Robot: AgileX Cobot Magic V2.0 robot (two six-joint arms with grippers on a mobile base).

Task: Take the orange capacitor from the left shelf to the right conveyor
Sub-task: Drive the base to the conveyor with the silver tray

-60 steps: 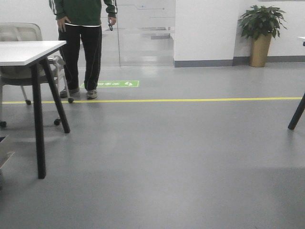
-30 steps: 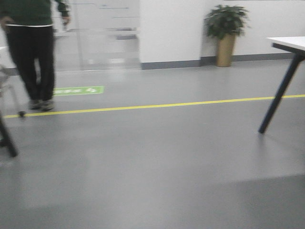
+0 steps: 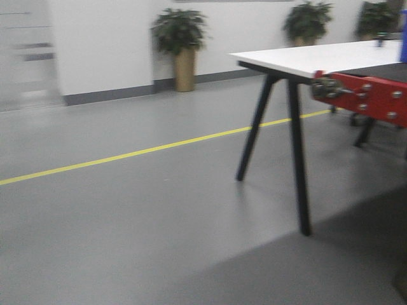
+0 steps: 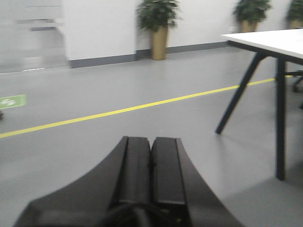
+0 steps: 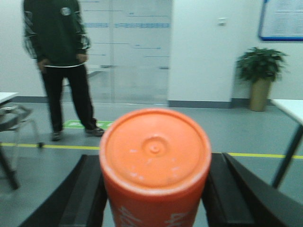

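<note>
1. As the left wrist cam looks along the left gripper, its two black fingers show pressed flat tog., no gap, nothing betw. them.
2. Same view, L to R beyond it: green floor sticker at the far left edge, yellow floor line across the grey floor, potted plant by the white wall, white table on black angled legs.
3. Front cam, blurred: the yellow line climbs to the right. A plant in a tan pot stands at the wall, then comes a white-topped table. At the right edge is a red metal part w/ bolt heads.
4. Right wrist cam, left side: person in dark green top & black trousers, standing in front of a glass partition.
5. Centre: right gripper is clamped on the orange capacitor, one black finger tight vs. each side. Flat orange top faces the cam; white print on its side only partly seen. Room floor lies behind it.
6. Right: the same potted plant at the wall, blue-framed noticeboard above it.
</note>
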